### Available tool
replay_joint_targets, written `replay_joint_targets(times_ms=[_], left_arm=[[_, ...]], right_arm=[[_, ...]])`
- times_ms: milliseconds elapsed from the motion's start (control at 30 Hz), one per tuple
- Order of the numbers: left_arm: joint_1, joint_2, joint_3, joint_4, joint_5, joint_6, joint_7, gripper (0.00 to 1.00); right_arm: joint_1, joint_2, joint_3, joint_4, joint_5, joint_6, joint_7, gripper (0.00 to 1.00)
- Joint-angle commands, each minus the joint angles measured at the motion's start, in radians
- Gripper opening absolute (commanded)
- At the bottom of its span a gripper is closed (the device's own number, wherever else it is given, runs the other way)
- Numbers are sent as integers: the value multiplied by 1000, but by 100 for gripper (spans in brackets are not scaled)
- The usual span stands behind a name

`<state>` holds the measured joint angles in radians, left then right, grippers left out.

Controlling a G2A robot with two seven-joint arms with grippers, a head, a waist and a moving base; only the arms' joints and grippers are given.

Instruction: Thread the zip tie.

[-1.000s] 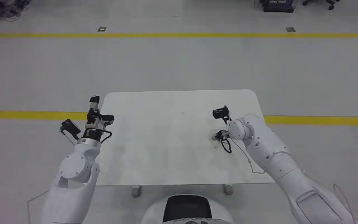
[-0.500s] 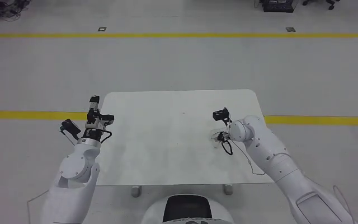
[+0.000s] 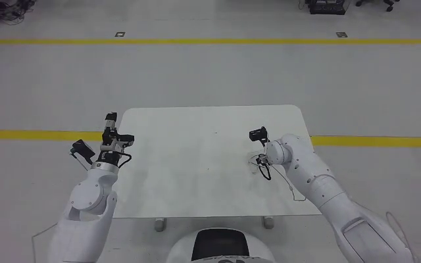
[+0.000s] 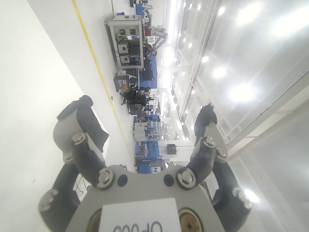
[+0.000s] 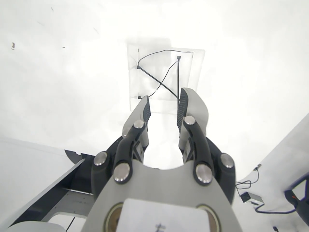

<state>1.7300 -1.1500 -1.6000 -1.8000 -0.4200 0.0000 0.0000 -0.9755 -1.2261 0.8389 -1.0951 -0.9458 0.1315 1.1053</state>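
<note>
Thin black zip ties (image 5: 158, 79) lie crossed inside a small clear tray (image 5: 196, 66) on the white table (image 3: 191, 164). One tie's head (image 5: 179, 57) points away from me. My right gripper (image 5: 164, 97) hangs just above the tray's near edge. It is open, nothing sits between its ribbed pads (image 5: 181, 102), and in the top view this gripper (image 3: 258, 159) points down at the table's right side. My left gripper (image 4: 144, 108) is open and empty, aimed out at the room. From above, the left gripper (image 3: 116, 131) sits at the table's left edge.
A thin cable (image 3: 289, 185) trails along the right arm over the table's right part. The table's middle is bare white surface with small dark specks (image 5: 13, 46). A small box with a cord (image 5: 251, 198) lies on the floor beyond the table's edge.
The right arm has shifted slightly, its wrist edging a little toward the table's middle. The left arm has stayed still.
</note>
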Motion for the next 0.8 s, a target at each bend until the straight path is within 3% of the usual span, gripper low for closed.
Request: replay_joint_targets(times_ms=[0, 267, 767], left_arm=[[0, 0, 0, 0, 0, 0, 0, 100], [0, 0, 0, 0, 0, 0, 0, 100], [0, 0, 0, 0, 0, 0, 0, 100]], right_arm=[[7, -5, -8, 17, -3, 4, -4, 26], [33, -30, -37, 86, -9, 24, -38, 19], [56, -62, -72, 158, -51, 51, -62, 19]])
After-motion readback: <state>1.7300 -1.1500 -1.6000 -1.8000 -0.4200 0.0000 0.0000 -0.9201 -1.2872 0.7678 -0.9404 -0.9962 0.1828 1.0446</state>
